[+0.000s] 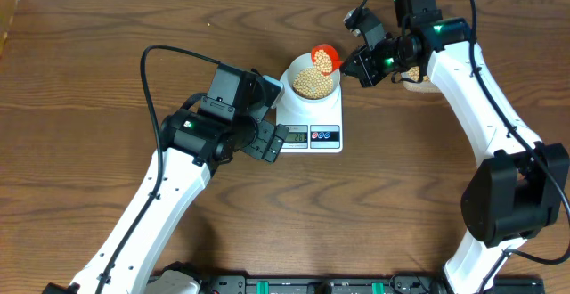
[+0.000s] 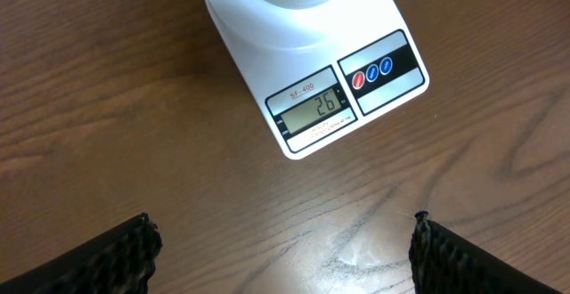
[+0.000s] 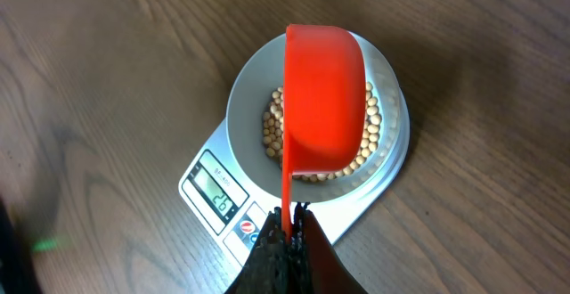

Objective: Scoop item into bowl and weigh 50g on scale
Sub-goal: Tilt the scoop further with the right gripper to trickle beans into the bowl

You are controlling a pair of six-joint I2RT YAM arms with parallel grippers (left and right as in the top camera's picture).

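Dark wood-grain table [image 1: 89, 44], white scale [image 1: 331, 116] lying flat on it — toward the far middle

Worktop [image 1: 80, 71] is dark wood grain, looks like laminate to me, smooth with a soft sheen. There's a pale glare patch at the bottom middle of the left wrist view. Scale [image 2: 267, 53] is smooth white plastic, slightly glossy, with a shiny black strip [image 2: 385, 66] around the buttons and a dull grey LCD [image 2: 316, 109]. Bowl [image 3: 248, 107] is smooth and white, plastic or glazed, can't tell. Scoop [image 3: 325, 89] is bright red plastic, satin finish. Soybeans [image 1: 310, 84] look matt and dry. Left claw [image 2: 283, 232] pads [image 2: 111, 258] are black and ribbed, kinda rubbery. Arm shells [image 1: 156, 200] are glossy white plastic.
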